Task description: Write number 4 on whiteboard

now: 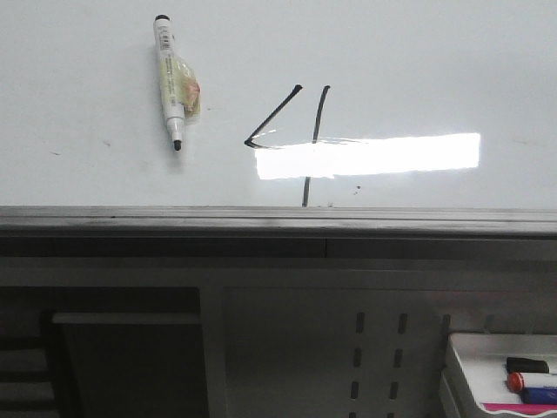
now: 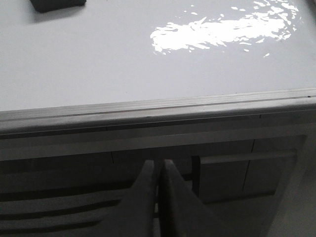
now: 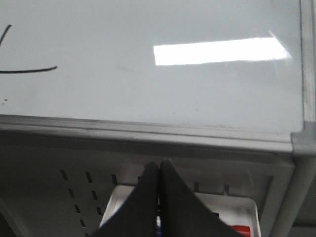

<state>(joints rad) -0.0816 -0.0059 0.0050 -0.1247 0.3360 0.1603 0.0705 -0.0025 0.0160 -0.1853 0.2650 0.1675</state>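
The whiteboard point(image 1: 87, 87) fills the upper half of the front view, lying flat, with its grey edge rail point(image 1: 278, 219) running across the middle. The number 4 point(image 1: 300, 144) stands near the centre of the board in thin black strokes: an angled line, a long vertical, and a horizontal stroke largely lost under a bright strip of glare. From the 4, an uncapped black marker point(image 1: 171, 83) lies at about ten o'clock, well apart, its tip pointing toward the rail, with a bit of yellowish tape around its barrel.

At about five o'clock from the 4, below the rail, a small white tray point(image 1: 470, 374) holds markers: a black one point(image 1: 526, 365), a red-capped one point(image 1: 531, 381) and a blue one point(image 1: 540, 396), lying side by side.

The left pincer point(image 2: 158, 177) is clenched, its fingers pressed together with nothing between them, hanging off the board below the rail. The right pincer point(image 3: 158, 180) is likewise clenched and empty, above the tray. In the right wrist view, part of the 4's strokes shows at the board's edge.
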